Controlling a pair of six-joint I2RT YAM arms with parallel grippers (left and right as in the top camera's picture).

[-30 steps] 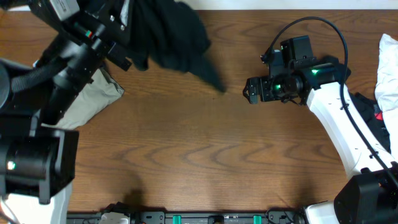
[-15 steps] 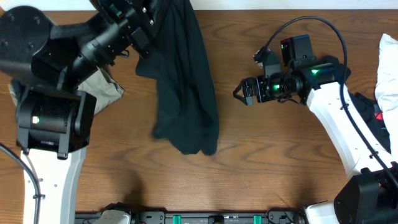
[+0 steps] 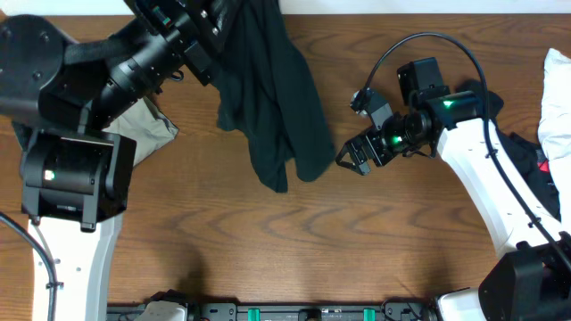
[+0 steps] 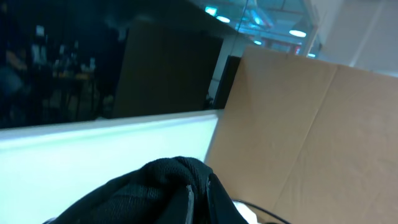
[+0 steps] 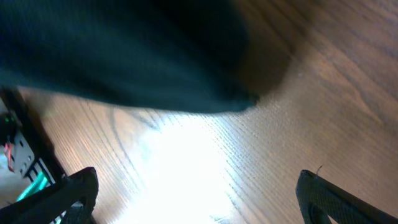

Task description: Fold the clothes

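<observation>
The left gripper (image 3: 212,25) is pressed together on the bunched top of the black garment (image 3: 277,116), up at the table's far edge. In the left wrist view the black garment (image 4: 155,193) is heaped over the fingers, which are hidden. From that pinch the garment trails toward the middle of the table (image 3: 268,250), its lower end hanging in the air in two uneven lobes. The right gripper (image 3: 353,160) is spread wide and holds nothing. It sits just beside the garment's right hem, and its wrist view shows the black garment (image 5: 124,56) ahead of the fingertips (image 5: 68,196), with bare wood between them. The near half of the table is open wood. A khaki-grey garment (image 3: 147,134) lies partly under the left arm (image 3: 62,98) at the left edge; a white cloth (image 3: 558,98) sits at the right edge, well apart from both grippers.
</observation>
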